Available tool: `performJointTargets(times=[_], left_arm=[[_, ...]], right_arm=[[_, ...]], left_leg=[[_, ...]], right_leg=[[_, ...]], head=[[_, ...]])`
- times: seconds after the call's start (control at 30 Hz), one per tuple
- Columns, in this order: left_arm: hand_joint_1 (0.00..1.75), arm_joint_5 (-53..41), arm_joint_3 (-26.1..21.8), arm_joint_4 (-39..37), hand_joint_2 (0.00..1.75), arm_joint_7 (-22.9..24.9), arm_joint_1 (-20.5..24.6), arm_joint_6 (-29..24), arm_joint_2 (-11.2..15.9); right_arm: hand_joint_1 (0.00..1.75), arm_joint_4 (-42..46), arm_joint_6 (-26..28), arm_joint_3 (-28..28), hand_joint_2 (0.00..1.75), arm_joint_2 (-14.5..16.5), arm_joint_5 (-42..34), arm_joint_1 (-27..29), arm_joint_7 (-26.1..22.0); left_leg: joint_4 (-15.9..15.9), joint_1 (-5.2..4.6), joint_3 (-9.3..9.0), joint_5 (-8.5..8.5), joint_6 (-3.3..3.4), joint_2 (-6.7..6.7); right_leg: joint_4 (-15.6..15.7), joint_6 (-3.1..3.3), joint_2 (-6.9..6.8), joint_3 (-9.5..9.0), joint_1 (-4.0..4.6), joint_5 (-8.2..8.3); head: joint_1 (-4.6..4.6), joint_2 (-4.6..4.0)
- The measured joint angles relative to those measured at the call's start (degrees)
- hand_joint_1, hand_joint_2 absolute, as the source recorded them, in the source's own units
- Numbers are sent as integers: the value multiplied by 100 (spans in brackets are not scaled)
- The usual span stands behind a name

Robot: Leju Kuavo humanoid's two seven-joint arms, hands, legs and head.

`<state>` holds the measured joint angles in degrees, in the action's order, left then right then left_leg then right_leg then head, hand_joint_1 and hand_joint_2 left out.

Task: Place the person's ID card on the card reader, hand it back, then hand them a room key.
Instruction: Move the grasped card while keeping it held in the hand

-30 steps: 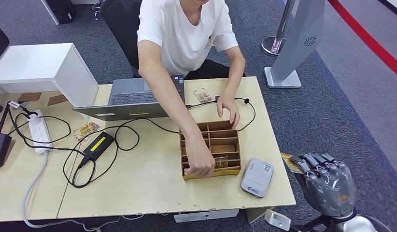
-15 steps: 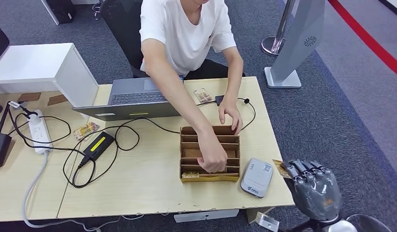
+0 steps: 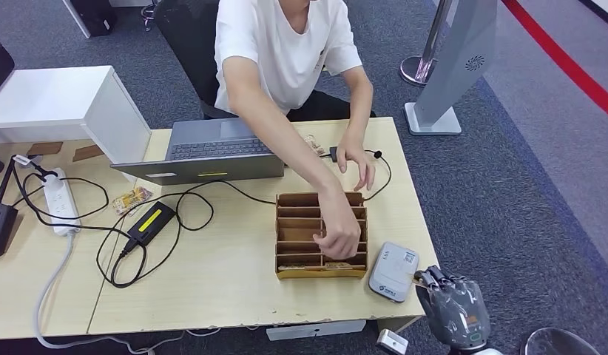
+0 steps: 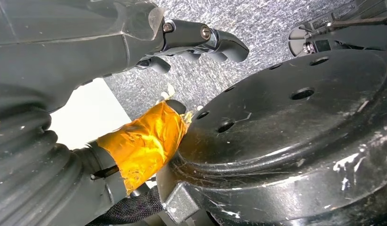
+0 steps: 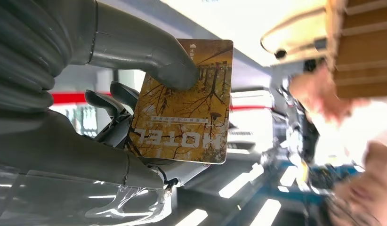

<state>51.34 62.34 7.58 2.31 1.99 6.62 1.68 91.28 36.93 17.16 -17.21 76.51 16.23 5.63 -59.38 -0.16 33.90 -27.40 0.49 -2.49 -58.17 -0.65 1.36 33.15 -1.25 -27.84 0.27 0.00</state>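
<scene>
Right hand (image 3: 455, 310): at the near right corner of the bench (image 3: 212, 288), just beside the card reader (image 3: 394, 271); thumb and fingers (image 5: 111, 101) pinch a yellow-brown room key (image 5: 184, 101) printed "HOTEL".

Left hand (image 4: 88, 37): hangs over grey carpet; fingers spread open, nothing in them.

Card reader: grey, flat on the bench, right of the wooden box (image 3: 320, 235).

Wooden box: slotted, in mid-bench. The person (image 3: 286, 52) sits at the far side, one hand (image 3: 338, 235) reaching into its near slots, the other above its far edge.

Laptop (image 3: 208, 151): open, far left of the box.
</scene>
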Motion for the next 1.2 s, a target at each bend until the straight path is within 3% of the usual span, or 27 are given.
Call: performJointTargets(times=[0.3,0.8,1.03,1.2], left_arm=[[0,-4,45,0,175,-11,4,-2,3],[0,-6,146,-1,175,-11,18,-10,9],[0,-7,217,-1,175,-11,21,-2,21],[0,-30,304,-1,175,-61,28,21,48]], right_arm=[[175,-699,14,40,175,113,-138,-173,21],[175,-1886,18,-400,175,497,-289,-479,-450],[175,-1758,17,-748,175,636,-80,-485,-825],[175,-1095,-27,-832,175,640,-80,-697,-746]], left_leg=[[0,0,-1,0,0,0],[0,1,-18,-7,-10,17],[0,-1,-16,-7,-10,18],[-1,0,-17,-6,-10,23]], right_leg=[[0,0,0,0,0,0],[0,0,16,-10,1,0],[-1,0,16,-13,-1,0],[-2,4,20,-12,0,4]], head=[[0,0],[0,1],[1,0],[1,1]])
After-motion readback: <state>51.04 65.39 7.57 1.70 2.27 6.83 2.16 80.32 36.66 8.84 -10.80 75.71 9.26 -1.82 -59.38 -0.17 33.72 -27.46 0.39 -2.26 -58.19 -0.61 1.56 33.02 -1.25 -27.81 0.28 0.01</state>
